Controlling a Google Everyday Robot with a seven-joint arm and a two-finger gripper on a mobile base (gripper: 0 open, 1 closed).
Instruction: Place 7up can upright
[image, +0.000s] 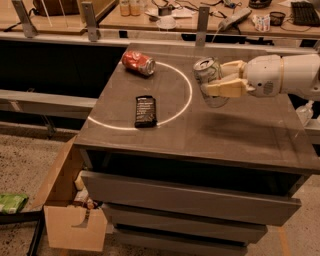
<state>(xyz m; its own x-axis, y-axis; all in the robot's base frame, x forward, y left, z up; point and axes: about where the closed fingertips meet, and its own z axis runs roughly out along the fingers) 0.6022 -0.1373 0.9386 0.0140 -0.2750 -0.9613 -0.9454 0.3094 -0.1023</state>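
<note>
Gripper: gripper (214, 80) at the upper right of the frame, reaching in from the right edge on a white arm, over the bench (240, 140).
Fingers: cream fingers (226, 89) clamped on the 7up can, one above and one below along its right side.
7up can: 7up can (206, 71) held in the grasp just right of the white arc (186, 95) painted on the bench; top rim up and leaning slightly toward the left of the frame – close to upright, not fully. Seems to hang clear of the surface, going by the shadow lying apart from it, lower right.
Other things: red can (138, 62) on its side at the upper left of the bench, touching the arc; dark packet (145, 110) flat inside the arc, well apart from the gripper.
Step in hand: carrying and righting the can above the bench; setting down not yet done.
Next move: probably calls for squaring off the last bit of tilt, then lowering straight down until the base sits flat – only then letting go, since a dented base released at a lean could tip over.
</note>
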